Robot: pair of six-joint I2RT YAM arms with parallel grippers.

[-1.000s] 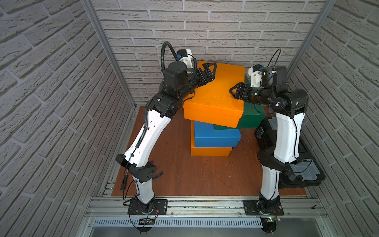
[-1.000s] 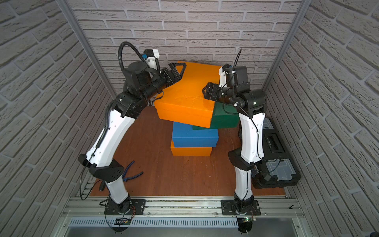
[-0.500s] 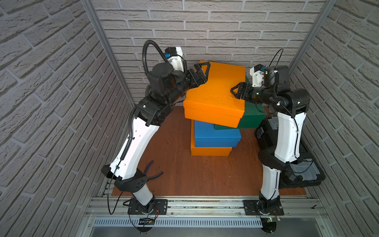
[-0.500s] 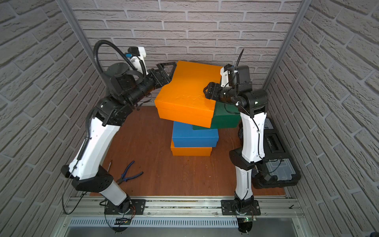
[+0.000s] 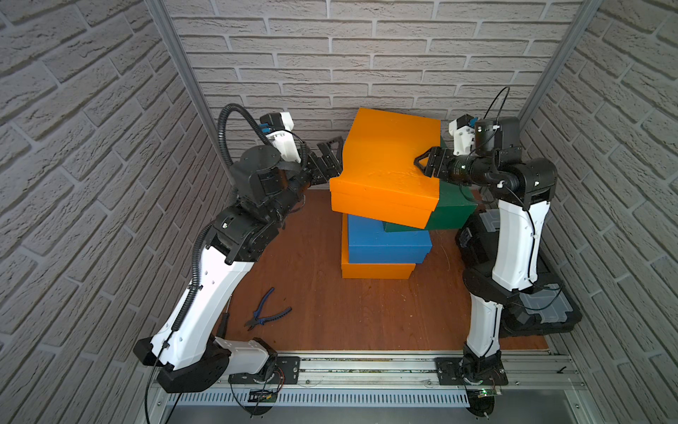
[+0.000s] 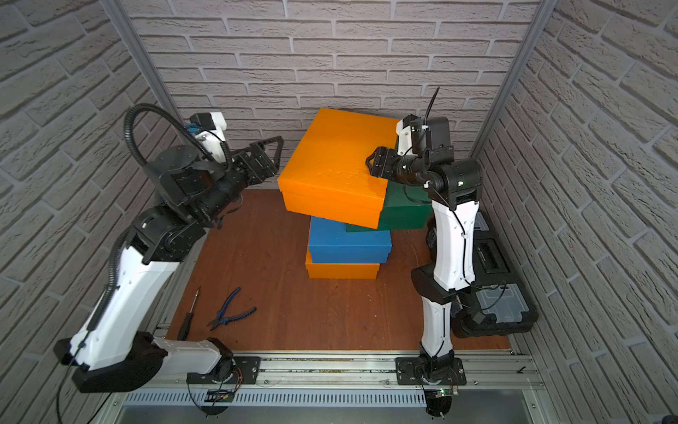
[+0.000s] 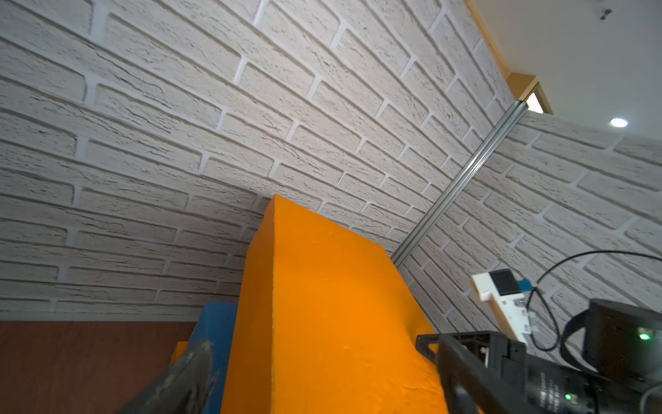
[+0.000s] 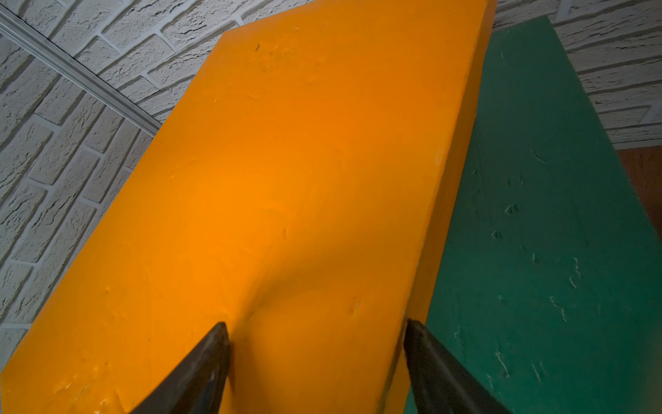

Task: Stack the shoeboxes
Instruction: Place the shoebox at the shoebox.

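Left gripper (image 6: 276, 156) has backed off the left end of the top orange cardboard shoebox (image 5: 389, 161), fingers spread and clear of it; looks like a release after placing. Right gripper (image 5: 422, 165) pinches that box's right edge, denting the matte lid, likely steadying it. It sits skewed and tilted on the dark green cardboard shoebox (image 5: 453, 209), above the blue cardboard shoebox (image 5: 385, 242) and bottom orange cardboard shoebox (image 5: 374, 271).

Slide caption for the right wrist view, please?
Right claw clamps the dented orange shoebox at its edge, with the dark green shoebox beneath.
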